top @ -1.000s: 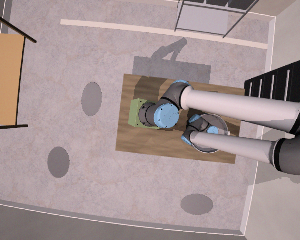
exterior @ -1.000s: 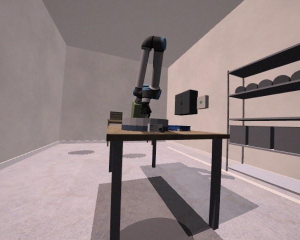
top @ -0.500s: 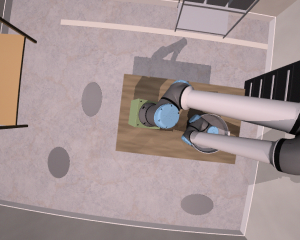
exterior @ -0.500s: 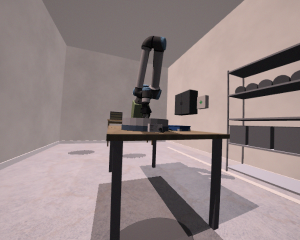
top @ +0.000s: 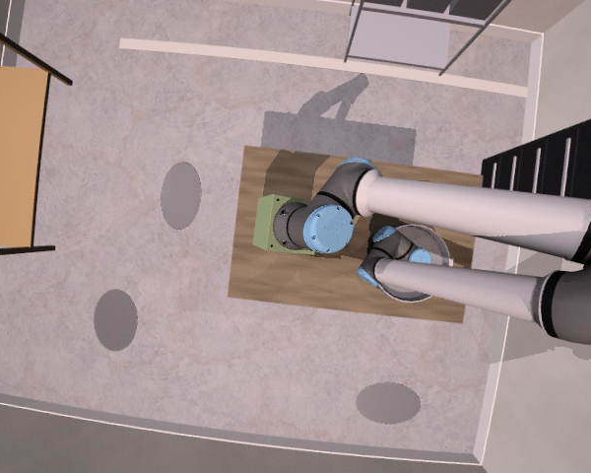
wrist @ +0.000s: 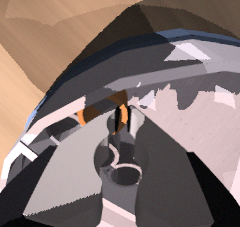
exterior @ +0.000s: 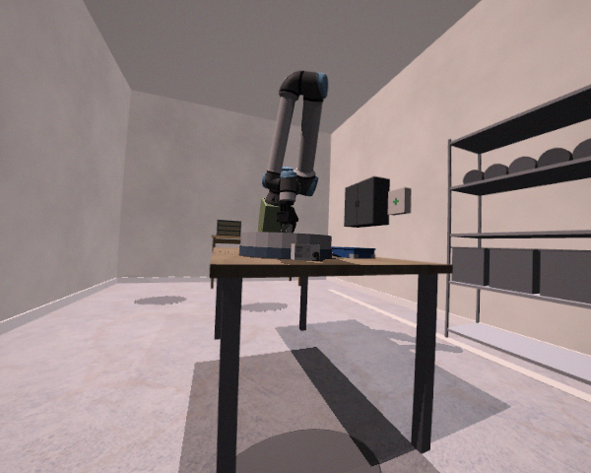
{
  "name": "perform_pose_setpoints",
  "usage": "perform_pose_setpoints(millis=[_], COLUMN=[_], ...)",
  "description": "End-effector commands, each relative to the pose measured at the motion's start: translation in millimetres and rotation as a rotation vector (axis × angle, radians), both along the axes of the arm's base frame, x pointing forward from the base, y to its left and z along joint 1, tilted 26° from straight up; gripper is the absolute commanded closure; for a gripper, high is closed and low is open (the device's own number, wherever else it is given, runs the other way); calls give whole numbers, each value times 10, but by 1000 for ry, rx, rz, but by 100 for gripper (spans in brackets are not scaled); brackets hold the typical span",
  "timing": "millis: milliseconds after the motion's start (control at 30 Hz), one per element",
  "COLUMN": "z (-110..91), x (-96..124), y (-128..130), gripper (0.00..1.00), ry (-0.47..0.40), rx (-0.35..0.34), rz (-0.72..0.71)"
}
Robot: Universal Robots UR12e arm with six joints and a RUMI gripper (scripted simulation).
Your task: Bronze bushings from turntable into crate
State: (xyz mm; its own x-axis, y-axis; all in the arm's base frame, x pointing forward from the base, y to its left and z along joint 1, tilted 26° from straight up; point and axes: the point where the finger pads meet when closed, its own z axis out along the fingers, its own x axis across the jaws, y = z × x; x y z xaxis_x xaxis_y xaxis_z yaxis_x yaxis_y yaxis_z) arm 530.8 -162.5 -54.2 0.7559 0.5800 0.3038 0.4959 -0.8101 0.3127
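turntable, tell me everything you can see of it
The turntable is a low round unit near the right end of the wooden table: a pale grey faceted disc over a dark blue base ring, with a small grey control box on its front. In the top view the forearm covers most of it. The pincer hangs just above the disc. A blue crate lies beside it.

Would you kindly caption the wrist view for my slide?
Gripper closed over the turntable, something orange showing between its fingertips.
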Motion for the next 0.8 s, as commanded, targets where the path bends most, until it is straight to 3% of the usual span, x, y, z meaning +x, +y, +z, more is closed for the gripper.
perform_pose_setpoints(millis=[0,533,767], z=[105,552,636], x=[-49,-260,-300], y=[9,52,60], gripper=[100,100,100], ry=[0,0,0], rx=[0,0,0], rz=[0,0,0])
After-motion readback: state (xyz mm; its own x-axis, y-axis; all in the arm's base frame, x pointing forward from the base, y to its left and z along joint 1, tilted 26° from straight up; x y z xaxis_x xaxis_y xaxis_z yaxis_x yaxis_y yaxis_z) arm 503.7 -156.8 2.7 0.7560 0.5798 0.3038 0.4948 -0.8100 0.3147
